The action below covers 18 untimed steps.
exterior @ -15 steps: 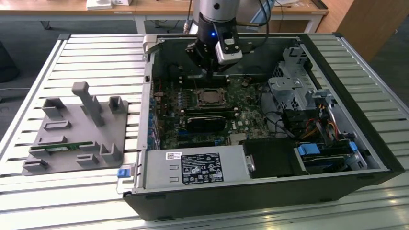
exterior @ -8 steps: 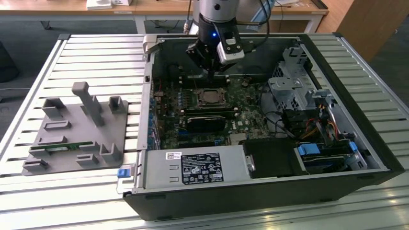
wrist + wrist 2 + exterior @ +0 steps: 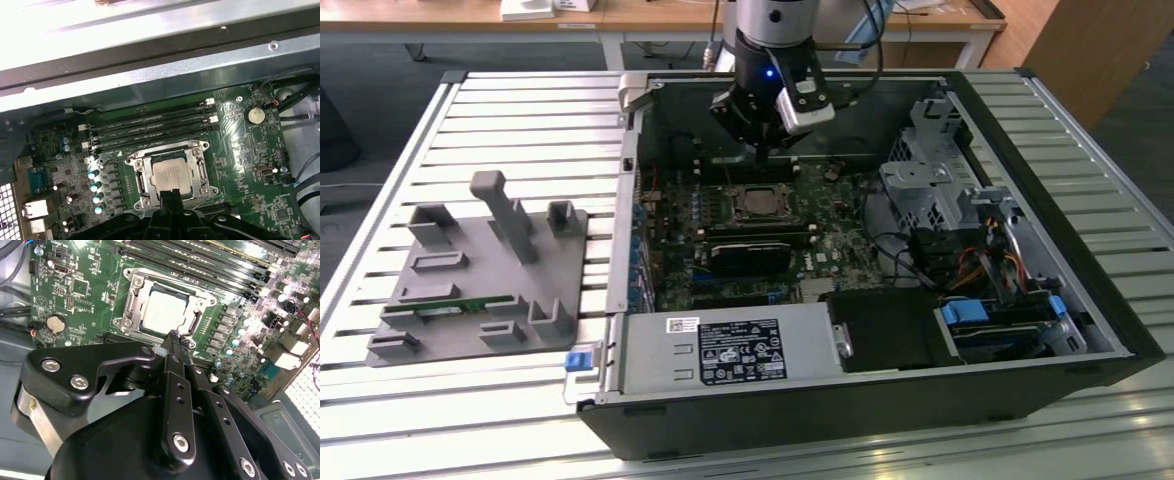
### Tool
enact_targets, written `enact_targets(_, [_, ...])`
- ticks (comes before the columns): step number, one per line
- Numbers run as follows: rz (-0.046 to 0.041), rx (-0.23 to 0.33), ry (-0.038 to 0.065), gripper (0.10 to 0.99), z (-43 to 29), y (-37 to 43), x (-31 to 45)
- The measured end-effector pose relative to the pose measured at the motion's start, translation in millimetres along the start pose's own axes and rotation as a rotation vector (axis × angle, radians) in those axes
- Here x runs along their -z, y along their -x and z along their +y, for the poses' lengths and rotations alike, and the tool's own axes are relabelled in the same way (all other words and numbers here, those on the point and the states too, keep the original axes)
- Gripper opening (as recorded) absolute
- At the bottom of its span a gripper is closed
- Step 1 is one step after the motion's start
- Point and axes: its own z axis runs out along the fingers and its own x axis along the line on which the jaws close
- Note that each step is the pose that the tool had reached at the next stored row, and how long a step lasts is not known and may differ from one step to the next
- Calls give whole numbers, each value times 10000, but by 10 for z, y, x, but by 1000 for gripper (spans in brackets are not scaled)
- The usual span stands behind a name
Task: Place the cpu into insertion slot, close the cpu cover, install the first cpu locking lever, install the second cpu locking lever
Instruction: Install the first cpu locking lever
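The cpu (image 3: 164, 310) lies flat in the insertion slot (image 3: 126, 315) on the green motherboard, its silvery top showing in both wrist views (image 3: 172, 174). The cpu cover (image 3: 199, 307) lies down around the chip as a thin metal frame, the chip showing through its window. My gripper (image 3: 175, 337) hovers just off one edge of the socket, fingers pressed together and holding nothing. In the exterior view the gripper (image 3: 767, 152) hangs inside the open computer case, just beyond the socket (image 3: 758, 203) on its far side. I cannot make out how the locking levers stand.
Long black memory slots (image 3: 150, 127) run beside the socket. A black block (image 3: 754, 255) sits on the board on its near side. A drive cage and cables (image 3: 934, 195) fill the case's right. A grey fixture (image 3: 480, 270) stands on the slatted table at the exterior view's left.
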Motion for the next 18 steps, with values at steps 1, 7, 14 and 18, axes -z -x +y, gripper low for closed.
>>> enact_targets(1, [-17,76,6,106,0,0,0])
enact_targets(7, [-58,430,66,106,-6,-12,-1])
enact_targets(14, [-277,649,126,106,-27,-84,-8])
enact_targets(18, [-286,901,141,106,-31,-98,-16])
